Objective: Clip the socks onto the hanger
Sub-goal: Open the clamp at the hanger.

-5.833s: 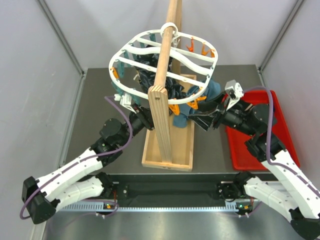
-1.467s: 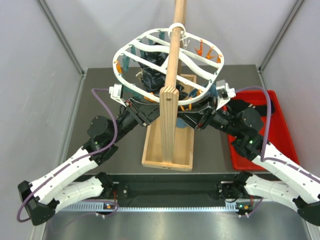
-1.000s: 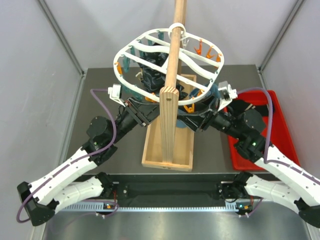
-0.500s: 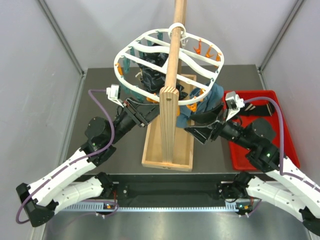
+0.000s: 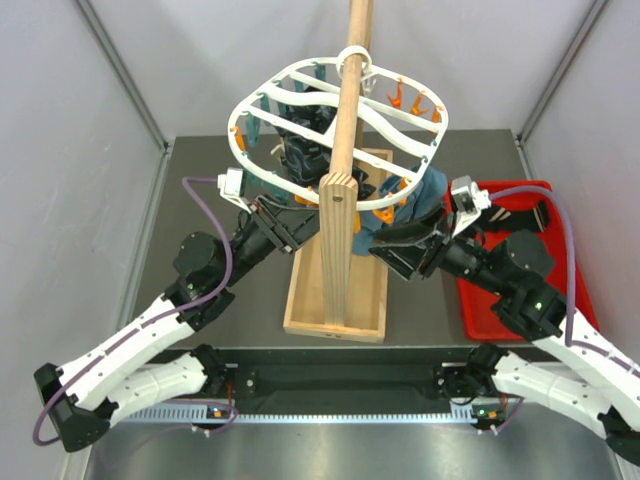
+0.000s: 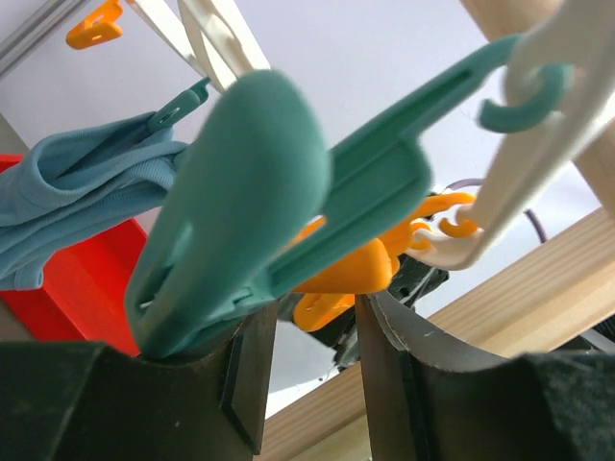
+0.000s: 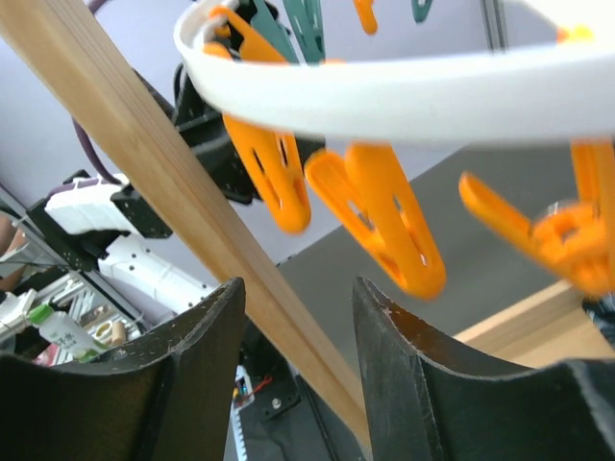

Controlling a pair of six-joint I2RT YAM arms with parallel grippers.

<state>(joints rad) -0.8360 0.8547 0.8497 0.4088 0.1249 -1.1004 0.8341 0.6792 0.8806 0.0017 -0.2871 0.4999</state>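
Held the left jaws part open by a teal clip (image 6: 250, 192), with nothing between the two dark fingers (image 6: 245, 384). Held the right jaws apart, with nothing between them. Saw orange clips (image 7: 384, 226) hanging just past the right jaws, fixed under the white rim of the hanger (image 7: 404, 91). Saw a blue cloth (image 6: 77, 192) pinned up beside the teal clip. Found the hanger hooked on a wooden pole (image 5: 342, 120), up in the air over the middle of the counter (image 5: 200, 170), tipped a little, with both jaws reaching under its near side. Found the pole standing in a wooden base (image 5: 300, 300) in the middle of the counter. Saw a red tray (image 5: 480, 310) by the right edge, with a dark strip (image 5: 515, 213) at its far end. Could not tell if that was one of the socks. Saw more dark cloth (image 5: 300, 150) bunched under the hanger.
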